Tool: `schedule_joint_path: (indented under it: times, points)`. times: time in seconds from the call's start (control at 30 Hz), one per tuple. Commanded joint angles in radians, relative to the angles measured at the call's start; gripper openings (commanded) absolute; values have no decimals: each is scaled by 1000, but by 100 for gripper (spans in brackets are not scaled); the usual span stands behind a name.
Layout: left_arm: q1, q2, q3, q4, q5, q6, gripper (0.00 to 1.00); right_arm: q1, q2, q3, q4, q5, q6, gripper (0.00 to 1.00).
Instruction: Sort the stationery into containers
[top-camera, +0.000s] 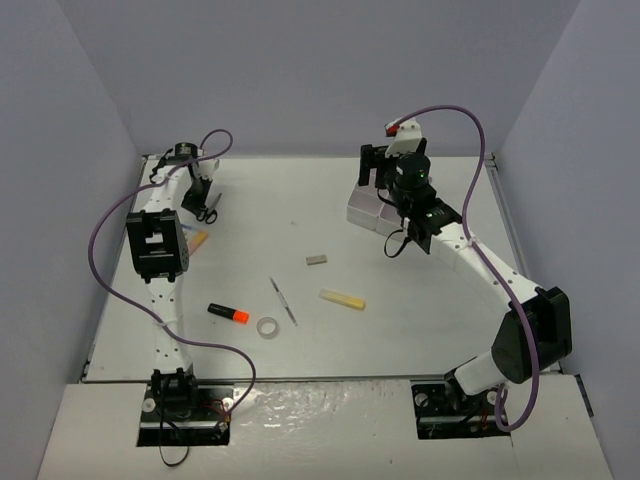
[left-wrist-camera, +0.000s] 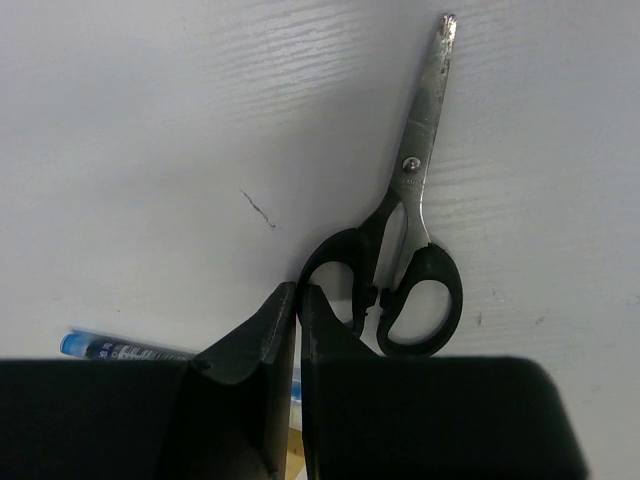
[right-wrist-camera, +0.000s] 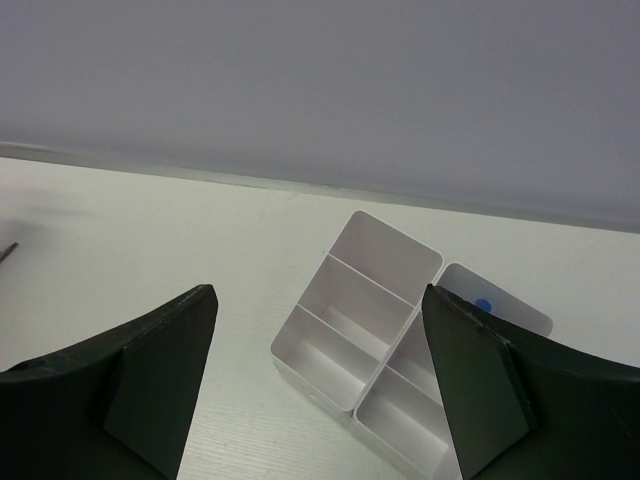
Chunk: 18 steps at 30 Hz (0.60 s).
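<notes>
The left gripper (left-wrist-camera: 297, 292), jaws pressed together on a handle loop of the black-handled scissors, sits near the counter's (top-camera: 290, 195) far left corner. The right gripper (right-wrist-camera: 318, 295) spreads wide above the white divided tray (right-wrist-camera: 385, 270) toward the far right edge. The orange-capped marker (top-camera: 228, 313), tape ring (top-camera: 267, 327), grey stick (top-camera: 283, 300), yellow bar (top-camera: 342, 299) and grey block (top-camera: 317, 260) lie apart across the open middle.

Your top view sits high behind both arm bases, tilted down and forward, with the whole table (top-camera: 300, 200) in frame from far off. The left wrist camera hangs close over the far-left corner, aimed almost straight down past the left gripper (left-wrist-camera: 298, 292). It shares the scissors (left-wrist-camera: 400, 270) with the top view. The right wrist camera looks forward and slightly down through the right gripper (right-wrist-camera: 318, 292) toward the back wall. It shares the white tray (right-wrist-camera: 385, 255) with the top view.
</notes>
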<state>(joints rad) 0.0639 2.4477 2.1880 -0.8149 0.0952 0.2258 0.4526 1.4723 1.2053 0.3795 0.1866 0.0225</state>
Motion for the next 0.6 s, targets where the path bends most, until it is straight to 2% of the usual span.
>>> schedule_joint_path:
  times: [0.0, 0.27, 0.4, 0.57]
  points:
    - [-10, -40, -11, 37, 104, -36, 0, 14, -51, 40, 36, -7, 3, 81]
    - [-27, -99, 71, 35, 192, -104, 0, 20, -11, 103, -4, -124, 89, 80]
    - [-40, -142, 111, 8, 240, -130, 0, 21, 29, 143, -1, -323, 146, 80]
    - [-68, -263, 94, 4, 279, -140, 0, 33, 220, 284, 118, -567, 425, 78]
